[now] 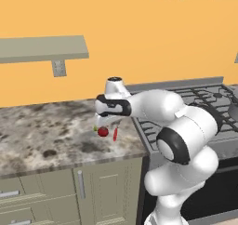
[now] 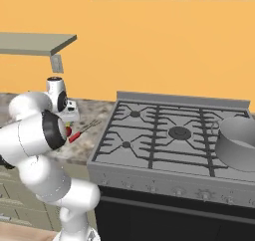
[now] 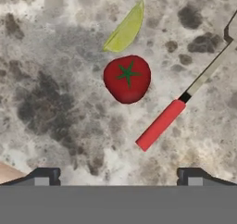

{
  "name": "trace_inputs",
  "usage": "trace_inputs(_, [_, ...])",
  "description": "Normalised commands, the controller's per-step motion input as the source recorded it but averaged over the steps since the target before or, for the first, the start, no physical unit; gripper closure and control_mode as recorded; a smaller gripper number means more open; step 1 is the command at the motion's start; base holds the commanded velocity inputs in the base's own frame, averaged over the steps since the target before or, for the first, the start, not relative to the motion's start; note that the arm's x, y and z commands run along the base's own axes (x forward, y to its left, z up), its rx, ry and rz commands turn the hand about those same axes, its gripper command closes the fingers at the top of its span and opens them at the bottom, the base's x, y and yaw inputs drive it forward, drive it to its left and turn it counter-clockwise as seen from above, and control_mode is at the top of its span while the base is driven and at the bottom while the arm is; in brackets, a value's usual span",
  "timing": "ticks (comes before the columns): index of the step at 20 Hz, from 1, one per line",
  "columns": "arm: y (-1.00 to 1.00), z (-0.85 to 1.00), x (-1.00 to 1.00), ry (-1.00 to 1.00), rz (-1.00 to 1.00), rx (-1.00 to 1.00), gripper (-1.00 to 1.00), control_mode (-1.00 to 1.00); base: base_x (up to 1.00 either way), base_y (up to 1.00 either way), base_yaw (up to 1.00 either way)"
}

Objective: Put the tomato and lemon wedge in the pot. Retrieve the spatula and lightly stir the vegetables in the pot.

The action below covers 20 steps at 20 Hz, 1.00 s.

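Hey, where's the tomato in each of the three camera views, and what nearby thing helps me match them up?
Left base view: the tomato lies on the counter, just under the gripper.
Right base view: a red sliver peeks out beside the arm, left of the stove.
Hand view: centre, slightly above the middle, below the lemon wedge.
Shared landmark: the spatula and its red handle, right beside it.

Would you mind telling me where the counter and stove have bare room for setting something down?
The counter is bare left of the tomato, back to the wall. On the stove, the left and middle burners are free, up to the pot at the right. It is crowded under the open pincer: lemon wedge, tomato and spatula lie close together.
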Motion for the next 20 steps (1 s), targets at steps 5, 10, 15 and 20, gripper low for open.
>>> trace_inputs(5, [0.23,-0.28,0.03,0.12,0.0,-0.03,-1.0,-1.0,0.0,0.0,0.0])
trace_inputs(10, [0.06,-0.31,0.21,0.0,0.0,0.0,-1.0,-1.0,0.0,0.0,0.0])
trace_inputs(15, [0.0,0.0,0.47,0.03,0.0,0.0,-1.0,-1.0,0.0,0.0,0.0])
trace_inputs(20, [0.0,-0.25,0.03,0.01,0.0,0.0,-1.0,-1.0,0.0,0.0,0.0])
